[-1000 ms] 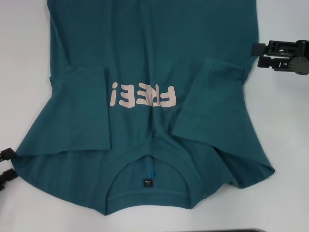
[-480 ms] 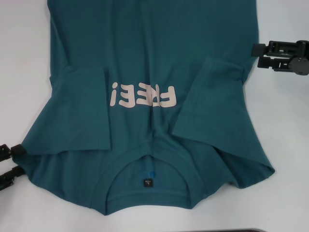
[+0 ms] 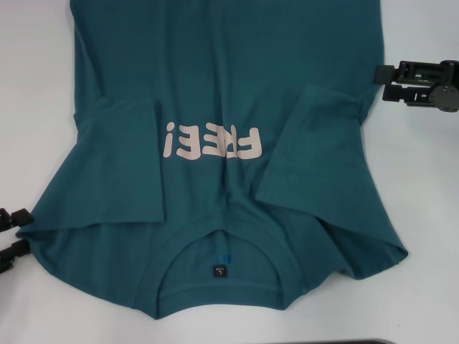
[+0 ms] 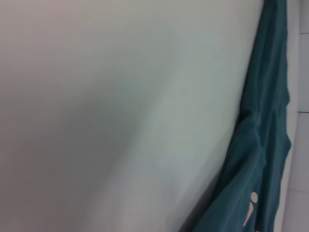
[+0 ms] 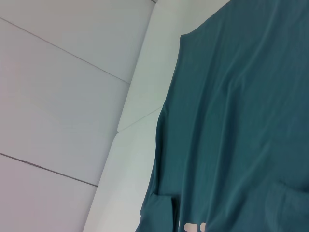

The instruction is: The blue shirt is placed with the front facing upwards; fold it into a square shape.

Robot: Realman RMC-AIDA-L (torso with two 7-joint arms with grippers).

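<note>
The blue shirt (image 5: 231,121) fills the right half of the frame, from the top edge down to the bottom edge. Its cloth lies in long soft wrinkles that slant from the upper right toward the lower left. Its left edge runs from a corner near the top centre down to the bottom of the frame. At the bottom centre, 2 pale pink bits of lettering (image 5: 194,226) show on the cloth. A folded sleeve edge sits beside them at the lower left of the shirt. The white table (image 5: 140,145) borders the shirt on the left. Pale panels with thin dark seams (image 5: 58,87) fill the left half.
</note>
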